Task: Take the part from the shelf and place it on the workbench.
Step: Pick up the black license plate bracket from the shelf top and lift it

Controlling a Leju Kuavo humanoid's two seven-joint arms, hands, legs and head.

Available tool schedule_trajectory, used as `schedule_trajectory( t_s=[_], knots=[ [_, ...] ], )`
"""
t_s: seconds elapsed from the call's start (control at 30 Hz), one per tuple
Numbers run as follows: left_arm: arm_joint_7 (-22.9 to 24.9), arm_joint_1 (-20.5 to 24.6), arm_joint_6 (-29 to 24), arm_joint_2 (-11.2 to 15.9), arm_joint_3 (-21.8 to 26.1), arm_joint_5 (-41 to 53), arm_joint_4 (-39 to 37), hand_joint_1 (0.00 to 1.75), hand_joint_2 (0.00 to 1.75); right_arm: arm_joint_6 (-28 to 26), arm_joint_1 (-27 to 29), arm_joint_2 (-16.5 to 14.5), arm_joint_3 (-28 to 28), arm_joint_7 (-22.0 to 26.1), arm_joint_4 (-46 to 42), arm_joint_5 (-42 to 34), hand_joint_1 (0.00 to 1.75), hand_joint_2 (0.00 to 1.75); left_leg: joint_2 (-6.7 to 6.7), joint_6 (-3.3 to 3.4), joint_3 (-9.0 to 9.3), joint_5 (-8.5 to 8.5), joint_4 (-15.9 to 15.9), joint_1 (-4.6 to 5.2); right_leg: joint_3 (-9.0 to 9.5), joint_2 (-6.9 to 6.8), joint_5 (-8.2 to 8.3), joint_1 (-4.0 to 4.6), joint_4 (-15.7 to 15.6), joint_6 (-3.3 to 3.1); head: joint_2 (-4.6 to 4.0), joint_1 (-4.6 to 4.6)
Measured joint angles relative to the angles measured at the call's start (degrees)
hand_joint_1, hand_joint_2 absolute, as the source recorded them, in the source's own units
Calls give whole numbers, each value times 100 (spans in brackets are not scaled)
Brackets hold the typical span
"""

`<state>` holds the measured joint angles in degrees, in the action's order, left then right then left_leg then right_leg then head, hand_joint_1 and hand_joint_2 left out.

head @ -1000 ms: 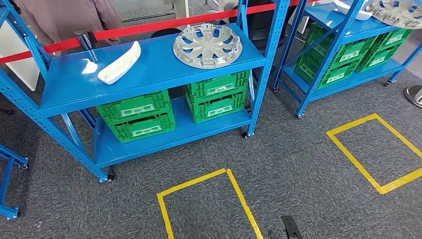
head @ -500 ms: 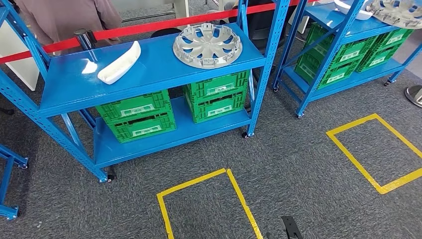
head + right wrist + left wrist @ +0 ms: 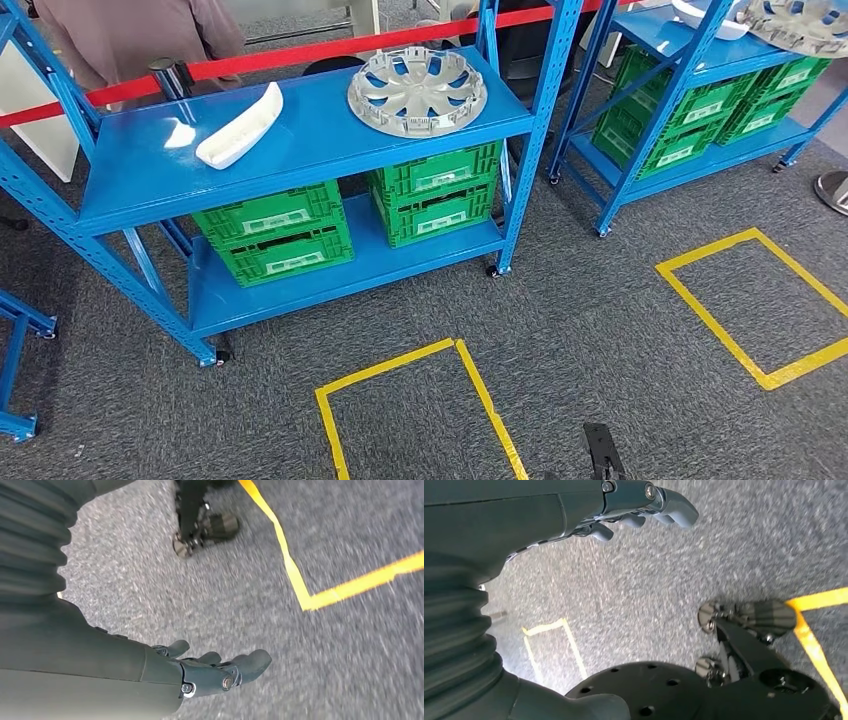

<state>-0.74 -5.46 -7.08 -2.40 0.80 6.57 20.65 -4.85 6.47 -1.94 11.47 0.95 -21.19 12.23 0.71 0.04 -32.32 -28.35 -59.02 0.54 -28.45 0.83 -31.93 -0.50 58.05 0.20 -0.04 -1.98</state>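
A white elongated part [image 3: 240, 125] lies on the left of the blue shelf's top board [image 3: 300, 140]. A silver wheel cover [image 3: 417, 91] lies to its right on the same board. My left hand [image 3: 639, 502] hangs over grey carpet with its fingers stretched out and nothing in them. My right hand [image 3: 210, 672] also hangs above the carpet, fingers extended and holding nothing. Both hands are far from the shelf.
Green crates [image 3: 280, 235] fill the shelf's lower level. A second blue shelf [image 3: 700, 90] with more crates and parts stands at the right. Yellow tape squares [image 3: 420, 410] mark the carpet. A person [image 3: 130, 35] stands behind a red barrier tape [image 3: 300, 55].
The dark part of my body at the bottom edge of the head view has shifted slightly right. The shelf and its parts have not moved.
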Motion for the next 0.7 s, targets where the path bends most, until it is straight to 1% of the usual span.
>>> schedule_trajectory(
  t_s=[0.07, 0.1, 0.2, 0.4, 0.53, 0.7],
  knots=[
    [-21, 57, -147, -48, 26, 135, -44, 0, 44, -91, -62, -50, 250, 32, 57, 231, 0, 175, 0, 0, 0, 0, 0, 0, 0, 0, 0, 0, 0, 0, 0, 0],
    [-46, 117, -299, -101, 57, 277, -89, 0, 0, -179, -123, -101, 501, 57, 110, 463, 0, 131, 0, 0, 0, 0, 0, 0, 0, 0, 0, 0, 0, 0, 0, 1],
    [-123, 286, -709, -243, 143, 655, -221, 0, 0, -402, -288, -244, 1176, 134, 251, 1086, 0, 0, 0, 0, 0, 0, 0, 0, -1, 0, 0, 1, 0, 0, 0, 2],
    [-222, 497, -1176, -412, 271, 1100, -397, 0, 0, -662, -496, -413, 1963, 233, 422, 1787, 0, 0, 0, 0, 1, 0, 0, -1, 0, 0, 0, 0, 0, 0, 0, 1],
    [-274, 631, -1474, -525, 343, 1409, -524, 0, 175, -850, -633, -525, 2514, 280, 544, 2261, 0, 0, 0, 0, 1, 0, 0, 0, 1, 0, 0, 0, 0, 0, 0, 1],
    [-319, 784, -1943, -672, 436, 1865, -690, 0, 175, -1180, -804, -647, 3187, 390, 686, 2979, 0, 0, 0, 0, 1, 0, 0, 0, 1, 0, 0, 0, 0, 0, 0, 1]
  ],
)
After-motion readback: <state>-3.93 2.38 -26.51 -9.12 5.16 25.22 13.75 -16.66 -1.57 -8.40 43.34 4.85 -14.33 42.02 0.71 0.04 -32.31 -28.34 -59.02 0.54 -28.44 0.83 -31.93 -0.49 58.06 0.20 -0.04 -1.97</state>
